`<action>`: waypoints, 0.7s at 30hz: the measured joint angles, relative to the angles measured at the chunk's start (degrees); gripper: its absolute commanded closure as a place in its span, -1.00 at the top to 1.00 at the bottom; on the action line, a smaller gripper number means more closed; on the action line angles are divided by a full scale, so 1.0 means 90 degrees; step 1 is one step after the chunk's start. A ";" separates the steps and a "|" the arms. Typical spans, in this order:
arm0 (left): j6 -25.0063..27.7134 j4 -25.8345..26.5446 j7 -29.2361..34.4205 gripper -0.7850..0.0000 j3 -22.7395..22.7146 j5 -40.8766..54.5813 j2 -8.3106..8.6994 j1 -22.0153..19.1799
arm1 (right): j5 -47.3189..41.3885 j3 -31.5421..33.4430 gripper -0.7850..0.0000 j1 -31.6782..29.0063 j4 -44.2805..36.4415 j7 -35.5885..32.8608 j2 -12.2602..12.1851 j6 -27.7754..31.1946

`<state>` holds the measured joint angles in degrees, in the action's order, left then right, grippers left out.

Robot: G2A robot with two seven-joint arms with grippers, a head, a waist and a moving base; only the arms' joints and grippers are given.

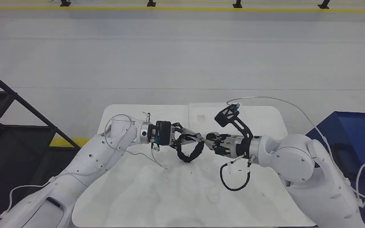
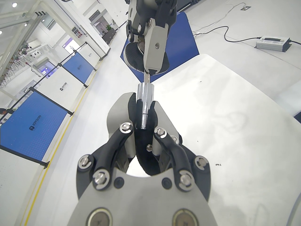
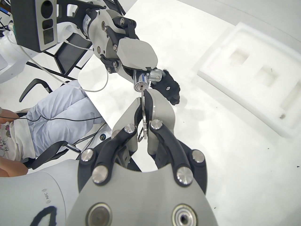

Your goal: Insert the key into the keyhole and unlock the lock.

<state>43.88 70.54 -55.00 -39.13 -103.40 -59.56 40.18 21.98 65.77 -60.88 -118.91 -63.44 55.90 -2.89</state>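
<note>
Left wrist view: left gripper clamps one lock, right gripper one key.

foam tray near, black loop seemingly beneath

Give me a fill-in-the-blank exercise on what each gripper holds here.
The left gripper is shut on a chrome cylindrical ____.
The right gripper is shut on a flat silver metal ____.
That item's tip is at the cylinder's ____.
A white foam tray with square recesses lies on the white ____.
Missing words: lock; key; keyhole; table.
</note>
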 measured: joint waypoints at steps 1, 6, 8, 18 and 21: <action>0.0003 0.0006 -0.0027 -1.00 -0.0003 0.0000 0.0001 0.0007 | -0.0022 0.0004 -1.00 0.0000 0.0007 0.0003 0.0000 0.0011; 0.0013 -0.0033 -0.0202 -1.00 -0.0025 0.0025 0.0002 0.0026 | -0.0281 0.0027 -1.00 -0.0006 0.0092 0.0080 0.0007 0.0126; 0.0015 -0.0051 -0.0248 -1.00 -0.0023 0.0019 -0.0002 0.0025 | -0.0349 0.0042 -1.00 0.0003 0.0138 0.0092 0.0008 0.0166; 0.0042 -0.0133 -0.0484 -1.00 0.0038 -0.0039 -0.0042 -0.0027 | -0.0482 0.0002 -1.00 0.0075 0.0297 0.0108 0.0015 0.0251; 0.0034 -0.0137 -0.0509 -1.00 0.0054 -0.0054 -0.0055 -0.0041 | -0.0496 -0.0025 -1.00 0.0103 0.0329 0.0102 0.0018 0.0261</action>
<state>44.18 69.30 -59.58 -38.65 -103.89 -60.06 39.81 17.52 65.55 -59.95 -115.95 -62.52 56.06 -0.54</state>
